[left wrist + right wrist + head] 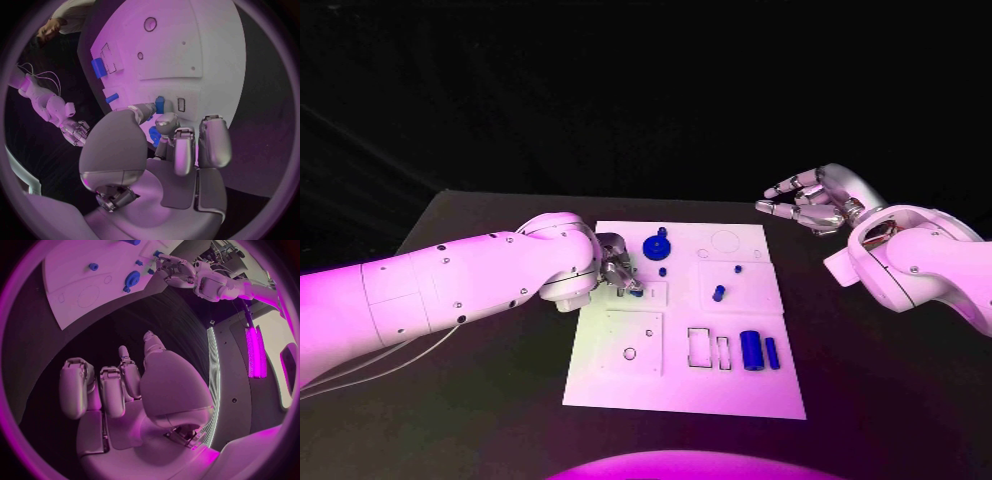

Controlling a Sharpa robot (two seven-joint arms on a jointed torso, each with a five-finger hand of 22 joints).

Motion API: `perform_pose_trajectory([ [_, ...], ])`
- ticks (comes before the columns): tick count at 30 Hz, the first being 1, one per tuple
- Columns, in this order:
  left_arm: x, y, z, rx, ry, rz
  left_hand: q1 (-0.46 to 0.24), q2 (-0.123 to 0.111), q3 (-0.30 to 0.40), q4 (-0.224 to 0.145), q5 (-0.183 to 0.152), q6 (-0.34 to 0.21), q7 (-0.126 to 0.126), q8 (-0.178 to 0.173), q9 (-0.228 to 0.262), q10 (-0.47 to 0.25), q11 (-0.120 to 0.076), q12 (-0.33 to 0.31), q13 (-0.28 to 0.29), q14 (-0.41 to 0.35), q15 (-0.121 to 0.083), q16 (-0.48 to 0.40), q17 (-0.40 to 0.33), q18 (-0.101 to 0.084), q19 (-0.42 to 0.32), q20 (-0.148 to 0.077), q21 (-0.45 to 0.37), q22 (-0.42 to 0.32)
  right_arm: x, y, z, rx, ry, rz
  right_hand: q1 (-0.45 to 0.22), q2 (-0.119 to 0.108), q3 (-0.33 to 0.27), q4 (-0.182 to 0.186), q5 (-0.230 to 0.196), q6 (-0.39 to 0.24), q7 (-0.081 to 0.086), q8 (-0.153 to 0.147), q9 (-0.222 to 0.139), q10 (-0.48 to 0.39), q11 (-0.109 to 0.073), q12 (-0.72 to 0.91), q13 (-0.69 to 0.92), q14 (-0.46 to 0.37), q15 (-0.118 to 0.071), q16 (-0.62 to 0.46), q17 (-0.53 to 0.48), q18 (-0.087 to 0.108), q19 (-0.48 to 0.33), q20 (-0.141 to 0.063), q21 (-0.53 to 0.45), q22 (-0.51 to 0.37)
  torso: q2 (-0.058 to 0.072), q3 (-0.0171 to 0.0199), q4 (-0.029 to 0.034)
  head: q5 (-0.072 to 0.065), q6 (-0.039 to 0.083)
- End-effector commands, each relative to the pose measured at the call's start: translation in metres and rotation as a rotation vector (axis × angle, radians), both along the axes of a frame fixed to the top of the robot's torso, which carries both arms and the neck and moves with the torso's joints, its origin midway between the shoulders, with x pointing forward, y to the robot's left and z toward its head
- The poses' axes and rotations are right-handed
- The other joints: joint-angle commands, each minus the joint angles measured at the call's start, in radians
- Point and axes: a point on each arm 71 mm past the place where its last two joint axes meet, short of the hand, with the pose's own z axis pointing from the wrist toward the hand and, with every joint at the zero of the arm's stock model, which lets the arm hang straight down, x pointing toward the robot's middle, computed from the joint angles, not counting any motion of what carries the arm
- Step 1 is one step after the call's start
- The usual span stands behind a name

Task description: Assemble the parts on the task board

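The white task board (pixel 682 390) lies in the middle of the table. My left hand (pixel 620 272) is over its left side, near the far end, and pinches a small blue part (pixel 154 135) between thumb and a finger; the fingers hide much of it. Just beyond that hand stands a blue gear-shaped part (pixel 656 243), with two small blue pieces (pixel 664 269) (pixel 718 293) nearby. A blue cylinder (pixel 751 350) and a blue bar (pixel 772 351) lie in the board's right near section. My right hand (pixel 816 200) hovers off the board's far right corner, fingers apart, holding nothing.
Outlined recesses and round holes (pixel 632 353) mark the board (pixel 187 45). Dark table surface (pixel 877 380) surrounds it on every side. The right wrist view shows the board (pixel 75 290), the gear (pixel 131 279) and my left hand (pixel 172 270) from across the table.
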Motion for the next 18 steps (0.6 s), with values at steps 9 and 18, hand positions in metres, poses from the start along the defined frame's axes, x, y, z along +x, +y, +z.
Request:
perform_pose_trajectory([
  [9, -0.002, -0.0031, -0.0025, 0.033, 0.03, -0.023, -0.004, 0.01, 0.154, -0.159, 0.005, 0.016, -0.017, 0.006, 0.017, 0.004, -0.006, -0.009, -0.009, 0.103, -0.005, 0.002, 0.256, -0.015, 0.004, 0.0, 0.007, 0.002, -0.0008, 0.001, -0.0003, -0.008, -0.002, 0.018, -0.004, 0.004, -0.009, 0.002, 0.01, 0.002, -0.006, 0.004, -0.001, 0.003, -0.005, 0.0, 0.049, 0.077, -0.006, -0.005, 0.146, 0.015, -0.009, 0.0, -0.008, 0.064, 0.0, 0.0002, 0.0, -0.002, -0.005],
  [18, -0.0025, -0.0062, -0.0036, 0.047, 0.048, -0.042, -0.018, 0.01, 0.15, -0.158, 0.004, 0.017, -0.02, 0.011, 0.021, 0.015, -0.008, -0.004, -0.006, 0.105, -0.006, 0.005, 0.26, -0.016, 0.005, 0.001, 0.009, 0.005, -0.0014, -0.0006, 0.0001, -0.008, -0.004, 0.012, -0.005, 0.004, -0.01, 0.002, 0.011, 0.001, -0.006, 0.005, -0.002, 0.001, -0.005, -0.002, 0.047, 0.077, -0.006, -0.005, 0.145, 0.016, -0.01, 0.0, -0.01, 0.063, 0.0, 0.0003, -0.0004, -0.002, -0.01],
])
